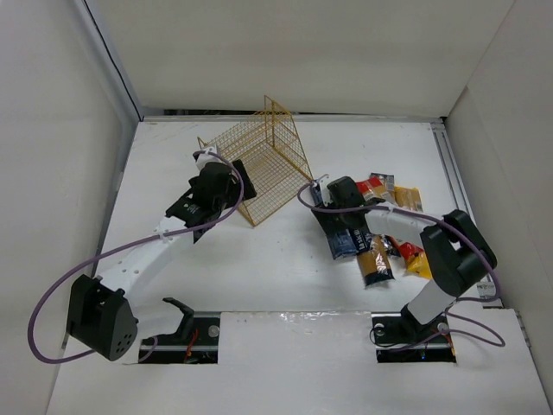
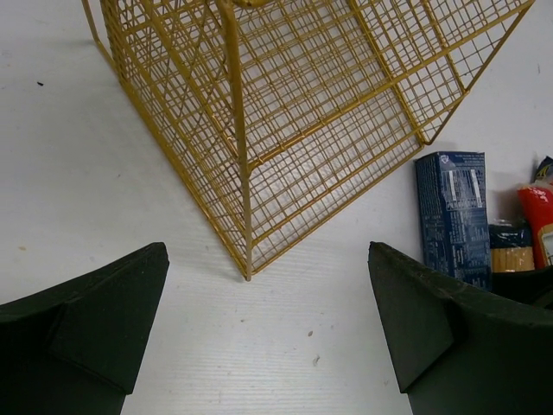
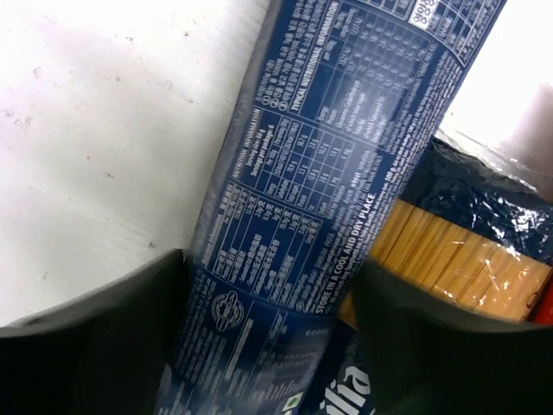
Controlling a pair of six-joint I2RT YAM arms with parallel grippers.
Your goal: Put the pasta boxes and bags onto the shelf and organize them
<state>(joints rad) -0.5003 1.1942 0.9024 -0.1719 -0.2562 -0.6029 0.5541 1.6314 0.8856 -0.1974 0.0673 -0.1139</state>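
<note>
The gold wire shelf (image 1: 259,169) stands at the back centre, turned corner-on; its near corner fills the left wrist view (image 2: 302,112). My left gripper (image 1: 244,184) is open and empty just in front of that corner (image 2: 268,328). The pasta packs lie in a pile to the right. My right gripper (image 1: 333,207) is low over the pile, its fingers closed against both long sides of the dark-blue box (image 3: 328,173), which lies on the table (image 1: 350,245). A clear bag of spaghetti (image 3: 449,259) lies against the box. The box's end shows in the left wrist view (image 2: 454,216).
Yellow and orange bags (image 1: 376,259) with red ends (image 1: 373,186) overlap right of the blue box; an orange-red bag (image 2: 537,216) shows at the right edge of the left wrist view. White walls enclose the table on three sides. A purple cable (image 1: 60,294) loops by the left arm.
</note>
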